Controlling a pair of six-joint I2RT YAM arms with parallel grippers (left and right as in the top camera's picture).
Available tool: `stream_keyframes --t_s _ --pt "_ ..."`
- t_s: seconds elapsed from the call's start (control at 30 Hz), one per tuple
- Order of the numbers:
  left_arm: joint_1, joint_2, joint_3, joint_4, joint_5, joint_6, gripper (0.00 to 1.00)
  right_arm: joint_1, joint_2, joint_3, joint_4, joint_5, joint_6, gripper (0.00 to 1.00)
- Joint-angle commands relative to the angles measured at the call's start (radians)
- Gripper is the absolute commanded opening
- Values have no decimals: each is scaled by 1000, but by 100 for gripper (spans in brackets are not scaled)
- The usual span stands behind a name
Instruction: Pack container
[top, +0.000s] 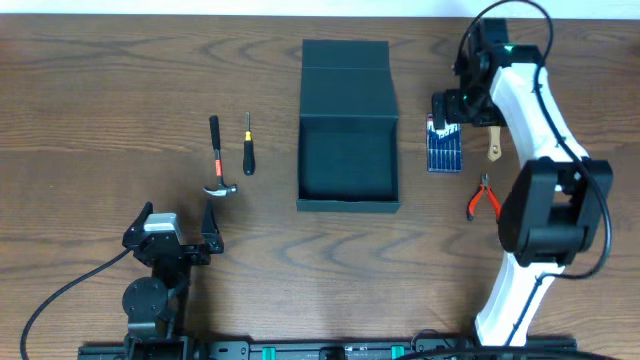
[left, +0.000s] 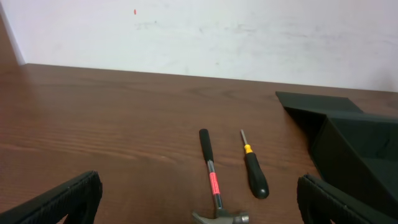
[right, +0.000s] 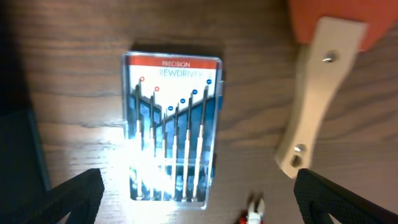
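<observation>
The container (top: 348, 165), a dark box, lies open at the table's middle with its flap lid folded back and nothing visible inside. In the left wrist view the container (left: 357, 146) shows at the right edge. My left gripper (top: 176, 224) is open near the front edge, just short of a hammer (top: 217, 160) and a black screwdriver (top: 248, 145); nothing is between its fingers (left: 68, 199). My right gripper (top: 449, 112) hovers open over a clear case of precision screwdrivers (right: 171, 124), which lies right of the box.
A wooden-handled scraper (right: 317, 93) lies right of the screwdriver case (top: 445, 150). Red-handled pliers (top: 484, 198) lie nearer the front. The hammer (left: 213, 180) and screwdriver (left: 254, 171) lie side by side left of the box.
</observation>
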Motion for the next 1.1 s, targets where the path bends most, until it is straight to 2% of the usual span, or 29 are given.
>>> stream_keyframes --t_s 0.0,0.73,1.07 --pt "-5 -6 -14 -4 9 6 99 -6 50 16 -3 -10 -19 99" --pt "-5 -6 -14 -4 9 6 98 15 148 -2 26 -10 92 99" --pt "-5 -6 -14 -4 9 6 99 64 196 -2 26 -10 90 99"
